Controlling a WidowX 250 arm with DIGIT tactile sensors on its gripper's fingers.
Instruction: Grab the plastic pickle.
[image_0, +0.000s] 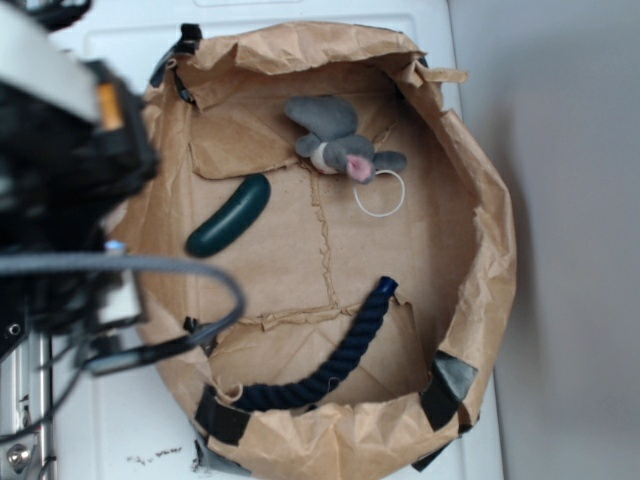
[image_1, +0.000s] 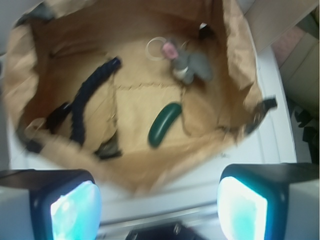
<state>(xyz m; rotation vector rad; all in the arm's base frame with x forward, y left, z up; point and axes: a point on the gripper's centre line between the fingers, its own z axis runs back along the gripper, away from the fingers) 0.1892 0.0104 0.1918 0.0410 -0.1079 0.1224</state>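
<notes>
The plastic pickle (image_0: 229, 216) (image_1: 164, 124) is a glossy dark green, slightly curved cylinder lying flat on the floor of a brown paper-lined bin (image_0: 480, 200) (image_1: 240, 75), toward its left side in the exterior view. My gripper (image_1: 159, 207) hangs outside the bin, above its near rim, well short of the pickle. Its two pale blue pads (image_1: 75, 210) stand far apart with nothing between them. In the exterior view only the blurred black arm (image_0: 60, 190) shows at the left edge; the fingers are hidden.
A navy twisted rope (image_0: 335, 360) (image_1: 87, 95) curves along the bin's lower part. A grey plush mouse (image_0: 340, 140) (image_1: 192, 62) with a white ring (image_0: 380, 195) lies at the back. The crumpled paper walls rise around everything. White surface (image_0: 130, 430) surrounds the bin.
</notes>
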